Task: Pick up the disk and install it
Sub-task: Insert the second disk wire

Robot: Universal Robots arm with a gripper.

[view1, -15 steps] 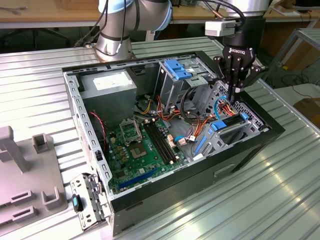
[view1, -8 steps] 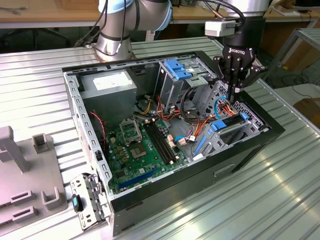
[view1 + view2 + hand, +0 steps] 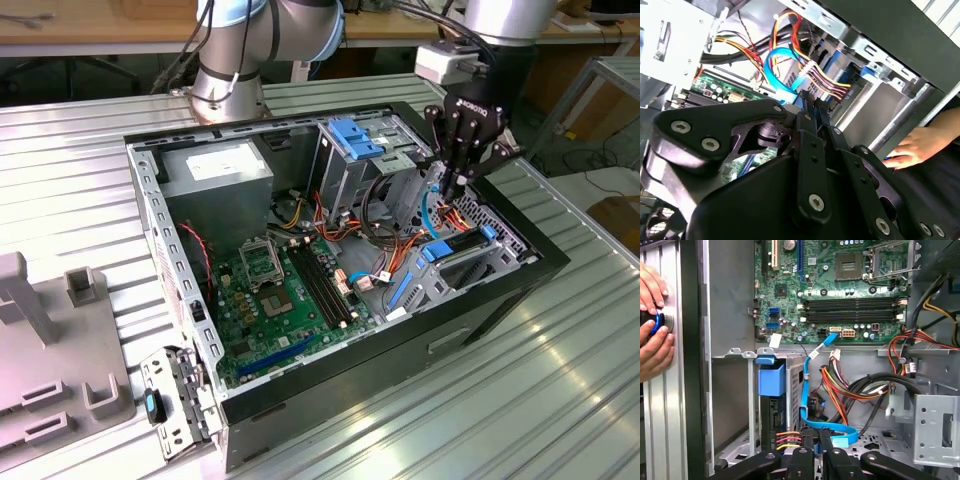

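The disk (image 3: 462,243), dark with a bright blue carrier rail, sits in the low drive bay at the front corner of the open computer case (image 3: 190,300), at the exterior view's right. In the first wrist view the disk (image 3: 771,381) stands on edge in that bay with coloured wires plugged into its end. My gripper (image 3: 452,190) hangs inside the case just above and behind the bay. Its black fingers (image 3: 807,439) are pressed close together at a flat blue data cable (image 3: 810,405). The cable is most likely pinched between them. In the second wrist view the gripper (image 3: 812,107) points at the cable bundle.
A tall grey drive cage with a blue bracket (image 3: 355,135) stands beside the gripper. The green motherboard (image 3: 285,290) covers the case floor, with orange, yellow and red wire bundles (image 3: 840,390) near the fingers. A person's hands (image 3: 652,325) rest on a blue-ringed knob outside the case.
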